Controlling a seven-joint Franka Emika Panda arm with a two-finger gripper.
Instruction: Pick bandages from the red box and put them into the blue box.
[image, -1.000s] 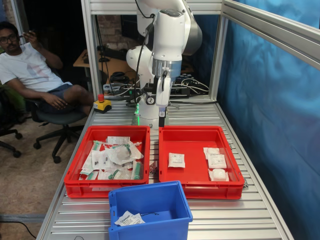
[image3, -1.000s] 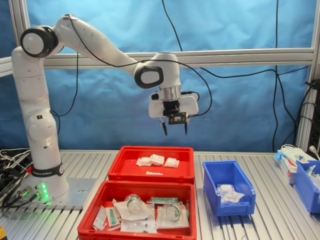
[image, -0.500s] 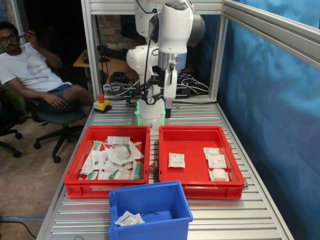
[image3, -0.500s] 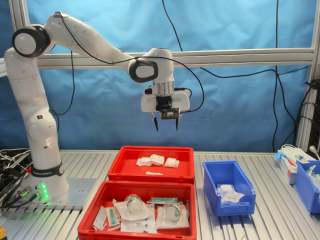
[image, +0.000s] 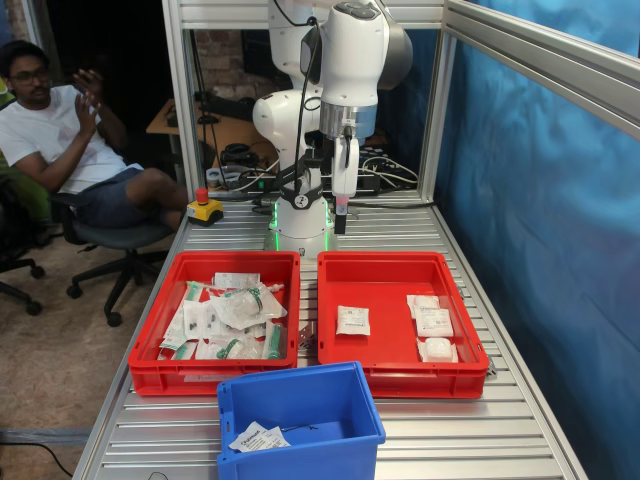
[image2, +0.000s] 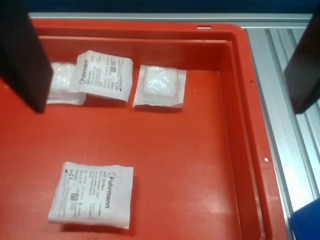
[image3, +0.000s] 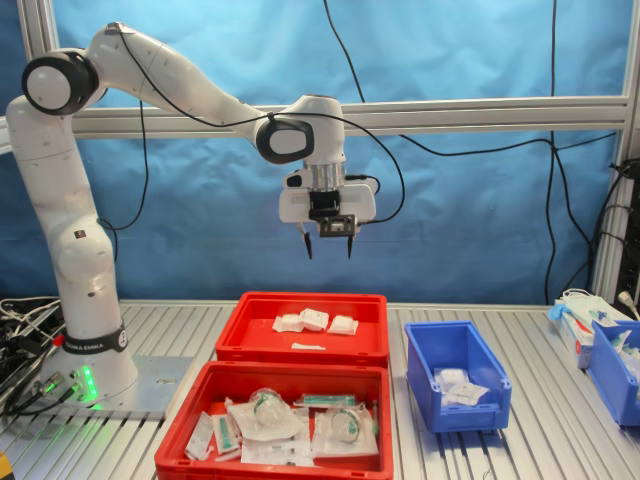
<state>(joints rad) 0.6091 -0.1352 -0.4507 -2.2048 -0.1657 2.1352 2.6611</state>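
Note:
The red box (image: 400, 262) (image3: 300, 354) (image2: 150, 29) holds several white square bandages: one lies alone (image: 352, 320) (image2: 92, 195), the others cluster together (image: 432, 322) (image3: 314, 319) (image2: 105, 75). My gripper (image3: 328, 251) (image: 340, 222) (image2: 170, 107) hangs high above this red box, open and empty, with its dark fingers (image2: 22, 60) wide apart. The blue box (image: 290, 380) (image3: 415, 372) stands beside the trays with a few white packets (image: 258, 437) (image3: 456, 385) lying inside. In the wrist view only a corner of the blue box (image2: 307, 227) shows.
A twin red tray (image: 150, 335) (image3: 180, 430) is heaped with green-and-white wrappers. A man (image: 55, 140) sits at the first exterior view's left, beyond a red stop button (image: 203, 208). Another blue bin (image3: 612, 365) stands at the second exterior view's right. Aluminium frame posts (image: 185, 120) border the table.
The arm has swung toward the second exterior view's left and slightly up, carrying the gripper over the red box. The gripper stayed open and empty. The seated man raised his hands.

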